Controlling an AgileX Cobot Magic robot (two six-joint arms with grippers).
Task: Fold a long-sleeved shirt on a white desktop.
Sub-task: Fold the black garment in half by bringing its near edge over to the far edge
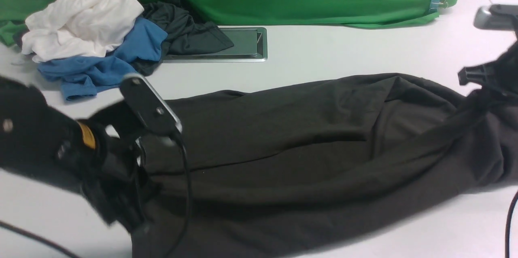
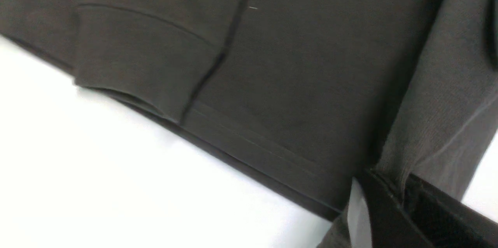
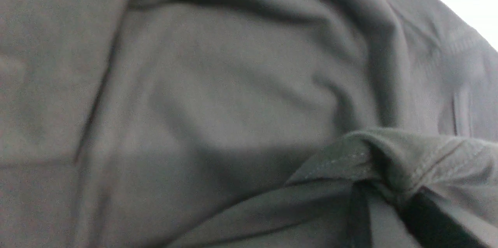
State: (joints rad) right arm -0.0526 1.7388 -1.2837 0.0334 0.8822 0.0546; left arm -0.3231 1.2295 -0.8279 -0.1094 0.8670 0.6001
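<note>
the left claw (image 2: 398, 197) is closed tight on one end of the long-sleeved shirt (image 1: 307, 140), the right claw (image 1: 483, 86) pinches a bunched fold at its other end, and the shirt lies stretched over the white worktop (image 1: 323, 60), nearer than the metal hatch (image 1: 243, 43).

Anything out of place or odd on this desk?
Yes. A dark garment from the crumpled pile at far left spills over the metal hatch. The long-sleeved shirt, pinched between left hand and right hand, is bunched into deep creases near the right hand rather than lying flat.
</note>
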